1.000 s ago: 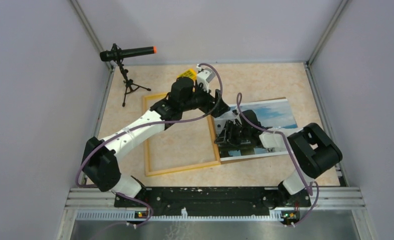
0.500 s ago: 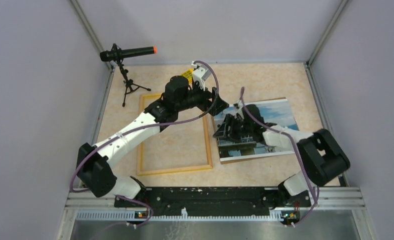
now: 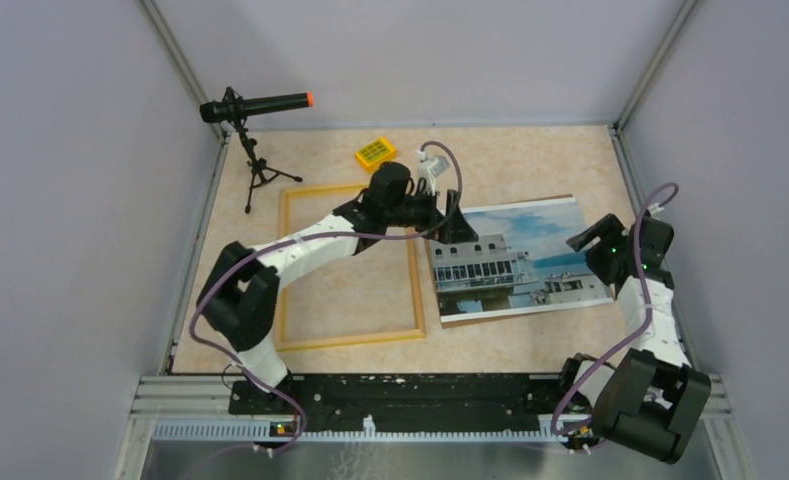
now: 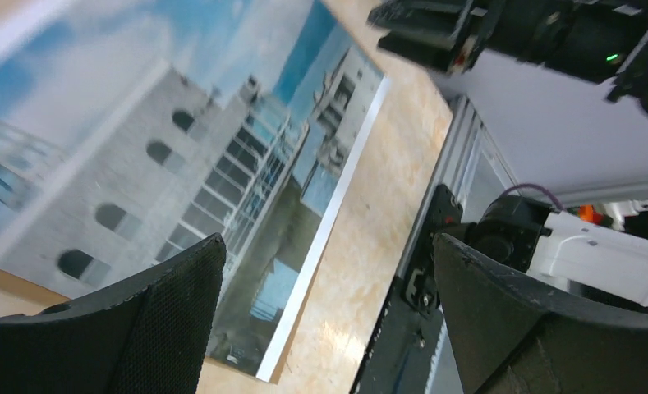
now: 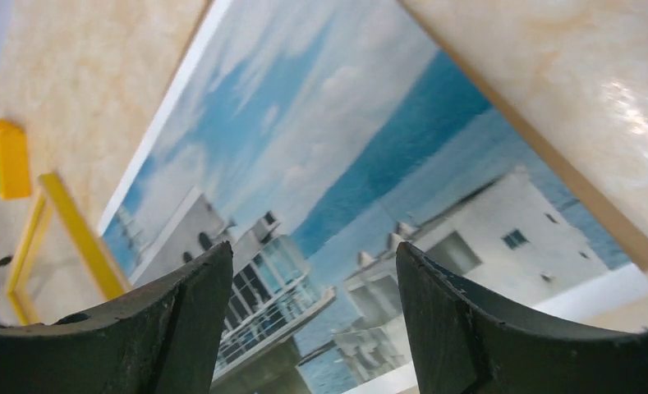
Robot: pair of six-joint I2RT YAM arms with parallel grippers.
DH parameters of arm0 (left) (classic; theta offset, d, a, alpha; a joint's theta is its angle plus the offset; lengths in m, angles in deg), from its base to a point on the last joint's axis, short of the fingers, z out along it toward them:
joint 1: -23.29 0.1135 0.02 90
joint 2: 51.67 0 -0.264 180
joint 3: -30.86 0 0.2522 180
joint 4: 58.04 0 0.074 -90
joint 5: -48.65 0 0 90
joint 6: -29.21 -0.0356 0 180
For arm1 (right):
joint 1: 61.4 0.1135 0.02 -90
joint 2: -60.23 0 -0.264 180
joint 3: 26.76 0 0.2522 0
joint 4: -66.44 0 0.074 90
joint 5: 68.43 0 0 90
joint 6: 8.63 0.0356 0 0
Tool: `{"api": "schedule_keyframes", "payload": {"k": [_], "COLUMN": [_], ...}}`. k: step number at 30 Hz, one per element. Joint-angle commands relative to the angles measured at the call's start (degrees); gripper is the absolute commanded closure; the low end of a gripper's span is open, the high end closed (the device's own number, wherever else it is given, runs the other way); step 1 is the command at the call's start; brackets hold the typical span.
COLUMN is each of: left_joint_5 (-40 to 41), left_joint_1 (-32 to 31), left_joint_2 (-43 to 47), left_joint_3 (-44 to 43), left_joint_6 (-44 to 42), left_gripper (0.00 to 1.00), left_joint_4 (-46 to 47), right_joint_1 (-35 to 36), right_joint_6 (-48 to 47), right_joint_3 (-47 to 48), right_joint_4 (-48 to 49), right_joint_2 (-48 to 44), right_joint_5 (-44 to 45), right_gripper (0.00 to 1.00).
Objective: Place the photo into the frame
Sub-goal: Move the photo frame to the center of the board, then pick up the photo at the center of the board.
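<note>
The photo (image 3: 515,262) is laid flat on the right half of the worktop (image 3: 530,160), picture side up. A white building and blue sky are shown on it. The frame (image 3: 355,340) is laid flat on the left half of the worktop, and bare worktop is seen inside its rails. The photo is placed outside the frame, just beside its right rail and a little crooked. It cannot be told if the two touch.

The left claw (image 3: 457,225) is held over the photo's far left corner, close to the frame's far right corner. In the left wrist view it is seen spread wide, with nothing held between its fingers (image 4: 156,320). They do not touch the paper.

The right claw (image 3: 585,240) is held at the photo's right edge, near the right edge of the worktop. In the right wrist view its fingers (image 5: 164,328) are spread apart too, and nothing is pinched. A thin brown strip (image 5: 550,156) is seen along the photo's edge there.

A small yellow block (image 3: 375,152) is set near the far edge of the worktop, beyond the frame. A microphone (image 3: 255,104) on a tripod (image 3: 260,172) is stood at the far left corner.
</note>
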Motion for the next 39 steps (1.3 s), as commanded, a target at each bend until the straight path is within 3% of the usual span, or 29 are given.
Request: {"api": "schedule_keyframes", "payload": {"k": [1, 7, 17, 23, 27, 32, 39], "left_joint_5": [-8.9, -2.8, -1.1, -0.8, -0.3, 0.1, 0.1], "left_joint_1": [-1.1, -6.1, -6.6, -6.6, -6.6, -6.6, -6.6], "left_joint_2": [-7.7, -16.1, -22.8, -25.7, -27.4, -27.9, -27.7], "left_joint_3": [0.0, -6.1, -6.8, -7.9, -8.6, -9.1, -9.7], "left_joint_6": [7.2, 3.6, 7.4, 7.2, 6.6, 6.1, 5.6], "left_gripper": [0.02, 0.04, 0.07, 0.08, 0.09, 0.09, 0.09], "left_joint_4": [2.9, -8.8, -13.6, -16.3, -17.9, -18.6, -19.2], "right_joint_1": [-2.8, -9.2, -12.1, -12.2, -12.2, -12.2, -12.2], "right_joint_6": [-3.6, -1.0, -1.7, -6.8, -5.9, -4.5, -2.5], "right_joint_3": [-0.9, -5.8, -8.9, -8.0, -8.9, -10.1, -9.9], "right_joint_4": [-4.2, -4.6, -0.9, 4.1, 5.9, 7.2, 11.2], "right_joint_2": [-1.1, -2.8, -0.3, 6.0, 3.3, -3.7, -2.5], "right_joint_5": [9.2, 14.2, 13.9, 0.6, -7.7, -10.4, -13.0], "right_gripper": [0.28, 0.25, 0.23, 0.25, 0.27, 0.27, 0.27]}}
